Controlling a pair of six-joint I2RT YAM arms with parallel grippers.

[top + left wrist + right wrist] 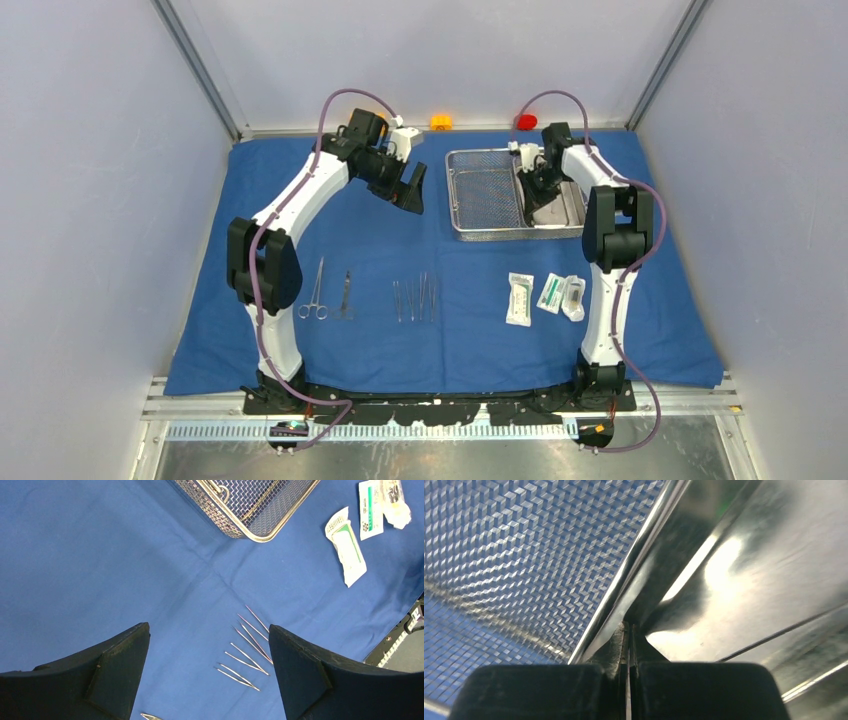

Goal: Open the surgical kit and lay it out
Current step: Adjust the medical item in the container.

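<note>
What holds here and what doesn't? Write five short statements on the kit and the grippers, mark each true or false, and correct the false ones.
1. The right gripper is shut on the edge of the steel tray, which sits in the wire-mesh basket. True.
2. The left gripper is shut. False: it is open and empty, above the blue cloth.
3. The three white packets lie in the basket. False: they lie on the cloth, nearer the arms than the basket.
4. The red block sits beyond the cloth's far edge. True.
5. The tweezers lie side by side on the cloth. True.
</note>
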